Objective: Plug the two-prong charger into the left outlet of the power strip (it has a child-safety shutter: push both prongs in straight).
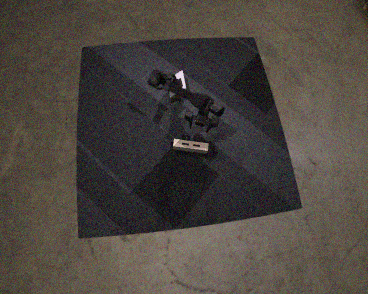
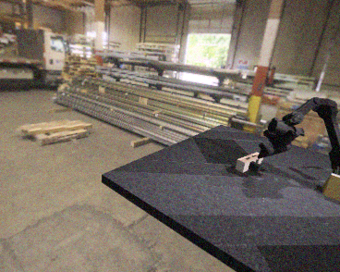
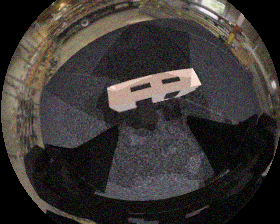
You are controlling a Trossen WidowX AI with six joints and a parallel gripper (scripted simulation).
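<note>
The pale power strip [image 1: 178, 144] [image 2: 242, 165] [image 3: 155, 89] lies on the dark table, with two dark slots visible on its top. A dark block, seemingly the charger [image 3: 142, 117], stands or lies against the strip's arm-side face in the wrist view. A second dark patch beside it may be shadow. The charger's prongs cannot be made out, and it is hard to tell from shadow in the top and exterior views. My gripper [image 1: 200, 123] [image 2: 261, 154] [image 3: 153, 124] is open and empty, above the table on the arm side of the strip and apart from it.
The arm's base [image 2: 339, 188] stands on the table [image 1: 108, 190] [image 2: 174, 180] at the right of the exterior view, with the arm arching from it toward the strip. Large light and dark patches cross the table. Metal stock and a wood pallet are on the floor beyond.
</note>
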